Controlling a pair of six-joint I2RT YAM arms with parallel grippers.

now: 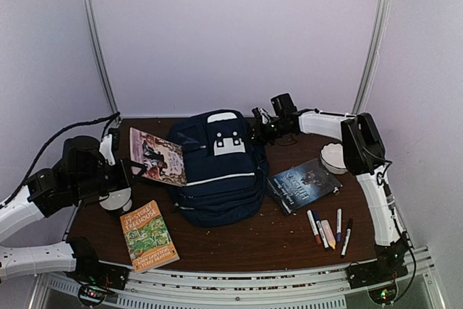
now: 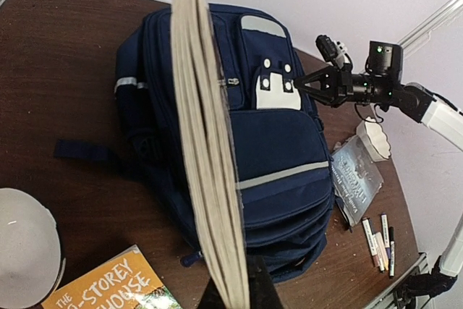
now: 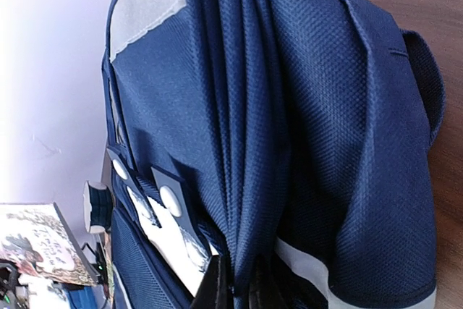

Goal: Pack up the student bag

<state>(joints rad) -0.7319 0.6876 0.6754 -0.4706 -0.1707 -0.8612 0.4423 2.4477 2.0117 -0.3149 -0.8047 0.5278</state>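
Observation:
The navy student bag [image 1: 221, 171] lies flat in the middle of the table, with its white patch facing up. My right gripper [image 1: 257, 132] is at the bag's far right top corner, and it is shut on a fold of the bag's blue fabric [image 3: 289, 106]. In the right wrist view, cloth bunches between the right gripper's [image 3: 241, 289] jaws. My left gripper [image 2: 235, 298] is shut on an illustrated book [image 1: 157, 157], which it holds tilted in the air just left of the bag. In the left wrist view the book's page edge [image 2: 206, 142] faces the camera and hides part of the bag [image 2: 282, 150].
An orange Treehouse book [image 1: 148, 235] lies front left. A dark book [image 1: 304, 184] lies to the right of the bag. Several markers [image 1: 329, 229] sit in front of the dark book. A white bowl [image 1: 334, 157] stands far right and a white round object [image 1: 116, 200] sits under my left arm.

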